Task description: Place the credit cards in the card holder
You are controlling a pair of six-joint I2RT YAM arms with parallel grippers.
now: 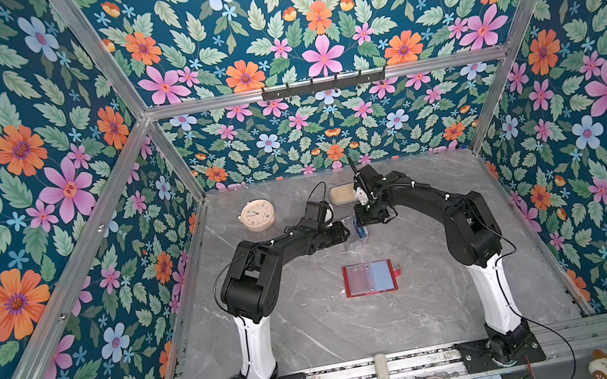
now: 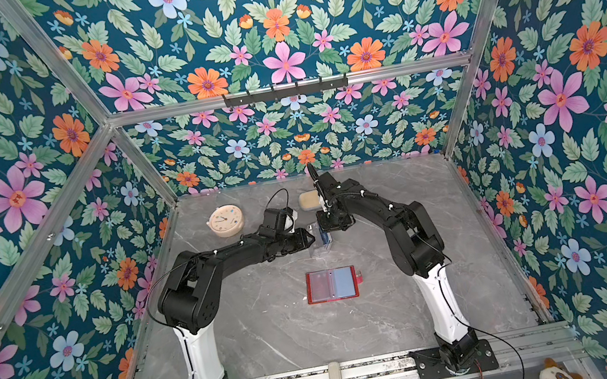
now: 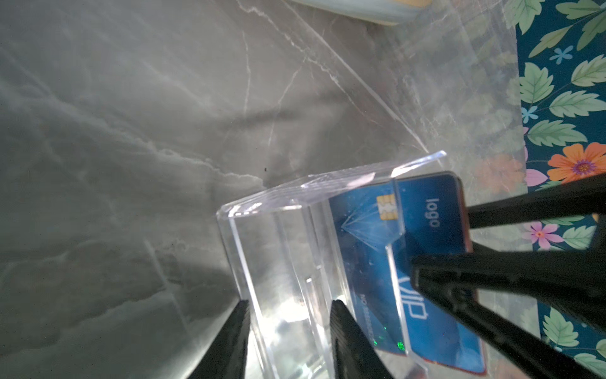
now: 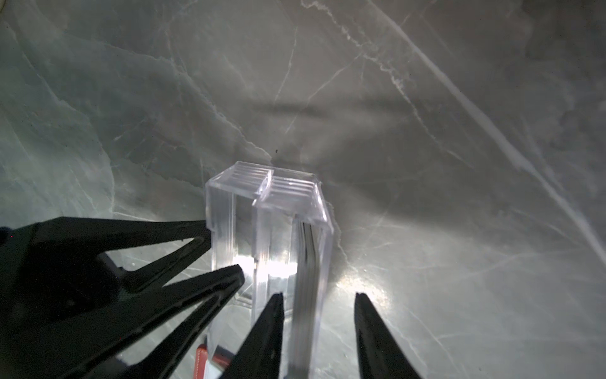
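Left gripper (image 3: 290, 300): jaws part open astride stand (image 3: 272, 229) wall, likely bracing it; clamp unclear. Cards (image 3: 426, 213) upright in stand. Holder (image 1: 370, 278) lies open at stand's 6 o'clock. Right gripper (image 4: 318, 293): jaws part open astride cards, ready to pinch.

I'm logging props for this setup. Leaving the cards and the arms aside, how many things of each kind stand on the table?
clock: 1
beige case: 1
clear stand: 1
card holder: 1
Total: 4
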